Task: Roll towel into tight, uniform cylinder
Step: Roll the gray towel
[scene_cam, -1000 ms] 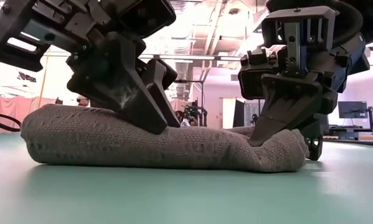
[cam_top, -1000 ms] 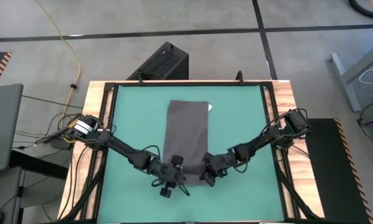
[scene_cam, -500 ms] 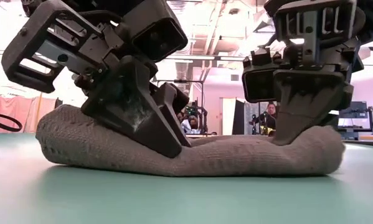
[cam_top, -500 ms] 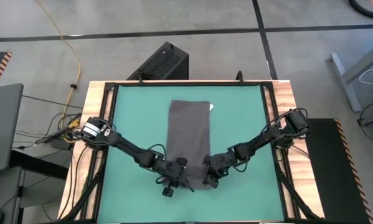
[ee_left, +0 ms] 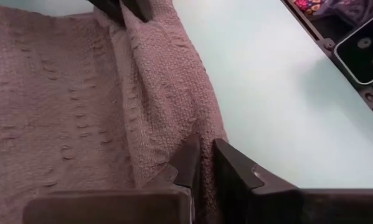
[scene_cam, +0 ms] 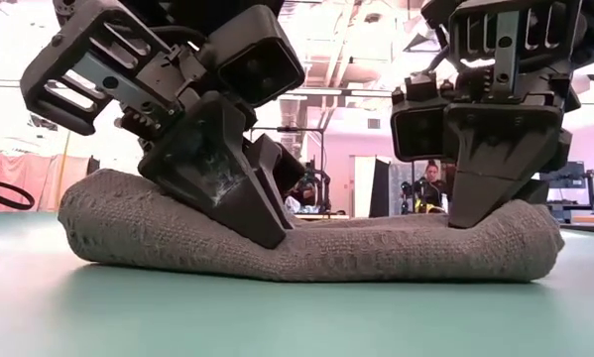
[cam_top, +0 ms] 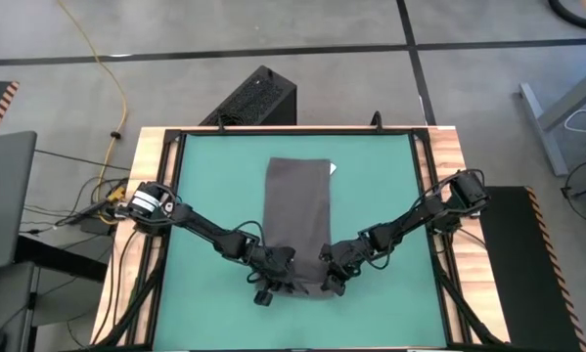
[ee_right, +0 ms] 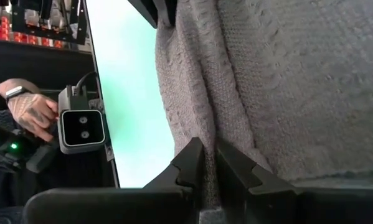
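Both grippers pinch the rolled near edge of the dark grey woven towel point(cam_top: 295, 210) on the green table point(cam_top: 214, 186). Left gripper point(ee_left: 202, 163) and right gripper point(ee_right: 205, 163) each have their jaws nearly closed on a fold of cloth.

Near end of the towel point(cam_top: 295, 210) under both end effectors, fingertips buried in folds.

— What do we make of the towel point(scene_cam: 306, 243)?
— We see soft grey cloth, a rough, nubby weave, fully matt.
— And the table point(cam_top: 209, 196)?
— We see a smooth green mat with a faint sheen, framed in pale wood.
— The left gripper point(ee_left: 202, 163)?
— Dark matt plastic, lint-dusted.
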